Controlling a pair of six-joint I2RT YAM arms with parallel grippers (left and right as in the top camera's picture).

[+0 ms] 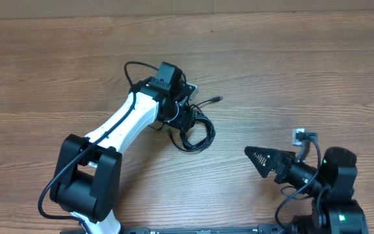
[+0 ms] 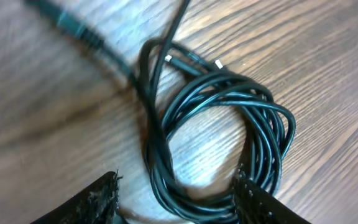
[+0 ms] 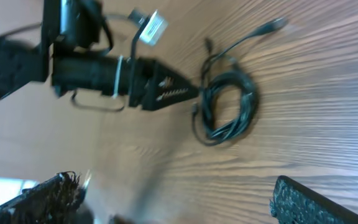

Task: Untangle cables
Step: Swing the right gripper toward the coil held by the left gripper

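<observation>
You have one coiled tangle of black cables (image 1: 199, 135) mid-table (image 1: 291, 65), its cords too bunched to count, with your left claw (image 1: 182, 116) angled down, part open astride its edge, and your right claw (image 1: 260, 158) well apart, pointing at it, spread wide.

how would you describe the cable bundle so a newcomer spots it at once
On the wooden table, follow the white left arm to its tip near the middle. Beside that tip lies the cable bundle: thin black cords in a loose ring, plug ends trailing out, thinner than the arm's wiring.
</observation>
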